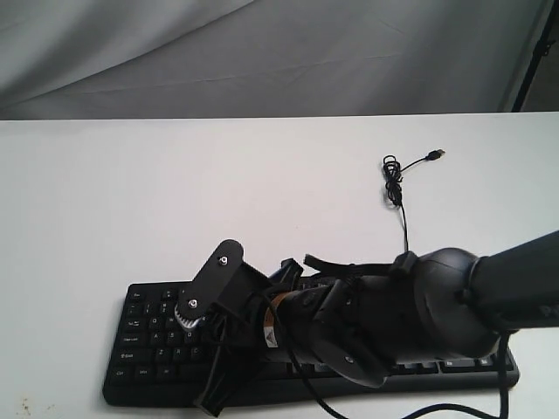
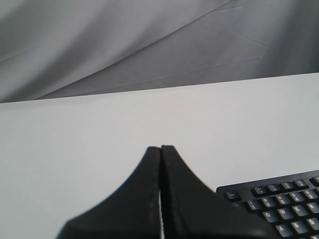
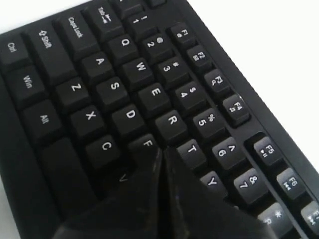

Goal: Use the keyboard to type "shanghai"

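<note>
Keyboard (image 1: 148, 340): wide, black, white legends; lies flat on the white table (image 1: 175, 201), long side towards the exterior camera.
Cable (image 1: 404, 218): thin, black; leaves the keyboard's far edge and ends in a small coil and a plug (image 1: 437, 154), well beyond the keyboard.
Right arm (image 1: 454, 297): dark, bulky; reaches across the keyboard's middle and hides many keys.
Right gripper (image 3: 160, 152): fingers pressed together, nothing between them; tips over the keyboard at the F key (contact cannot be told).
Left gripper (image 2: 160, 149): fingers closed flush, empty; off the keyboard, beside one of its corners.
Backdrop (image 1: 262, 52): grey cloth, far behind the keyboard.
</note>
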